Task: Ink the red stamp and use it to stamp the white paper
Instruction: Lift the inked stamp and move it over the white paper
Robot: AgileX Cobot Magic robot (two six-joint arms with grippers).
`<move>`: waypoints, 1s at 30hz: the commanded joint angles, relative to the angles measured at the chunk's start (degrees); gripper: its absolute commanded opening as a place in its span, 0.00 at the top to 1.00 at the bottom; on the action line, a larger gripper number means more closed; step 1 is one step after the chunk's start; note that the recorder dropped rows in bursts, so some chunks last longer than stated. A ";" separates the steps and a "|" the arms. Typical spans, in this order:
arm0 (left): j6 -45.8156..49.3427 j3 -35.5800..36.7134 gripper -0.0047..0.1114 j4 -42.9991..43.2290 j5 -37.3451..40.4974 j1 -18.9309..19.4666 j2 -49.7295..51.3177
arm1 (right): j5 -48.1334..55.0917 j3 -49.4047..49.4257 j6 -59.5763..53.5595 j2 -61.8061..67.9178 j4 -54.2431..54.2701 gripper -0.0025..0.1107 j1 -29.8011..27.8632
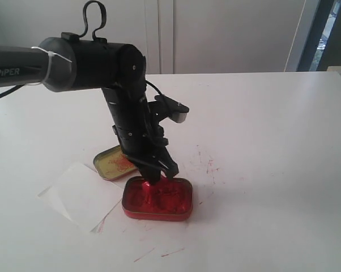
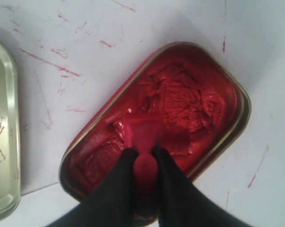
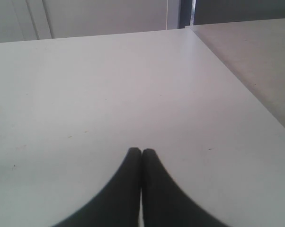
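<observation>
My left gripper [image 2: 143, 151] is shut on the red stamp [image 2: 143, 135], holding its knob between the black fingers, with the block base held above the red ink of the open red tin [image 2: 230, 137]. In the exterior view the left gripper [image 1: 158, 174] stands over the back-left part of the red tin [image 1: 157, 198]; the stamp is mostly hidden there. The white paper [image 1: 80, 195] lies flat to the left of the tin. My right gripper [image 3: 141, 151] is shut with nothing in it, over bare white table; it does not show in the exterior view.
A gold tin lid [image 1: 115, 162] with red smears lies behind the red tin, beside the paper; it also shows as the lid [image 2: 5, 142] in the left wrist view. Red ink streaks [image 1: 207, 164] mark the tabletop. The table's right edge [image 3: 237, 80] runs beside the right gripper.
</observation>
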 commanded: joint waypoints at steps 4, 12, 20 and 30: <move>0.45 0.00 0.96 -1.78 4.11 2.96 -0.60 | -0.84 0.30 -0.06 -0.24 -0.12 0.98 0.23; 1.48 0.00 0.96 -2.40 7.63 7.44 -0.60 | -0.84 0.30 -0.06 -0.24 -0.12 0.98 0.23; 2.15 6.32 0.96 -1.39 4.72 8.47 -6.72 | -0.84 0.30 -0.06 -0.24 -0.12 0.98 0.23; -0.53 19.72 0.96 3.09 -3.58 10.21 -15.68 | -0.84 0.30 -0.06 -0.24 -0.12 0.98 0.23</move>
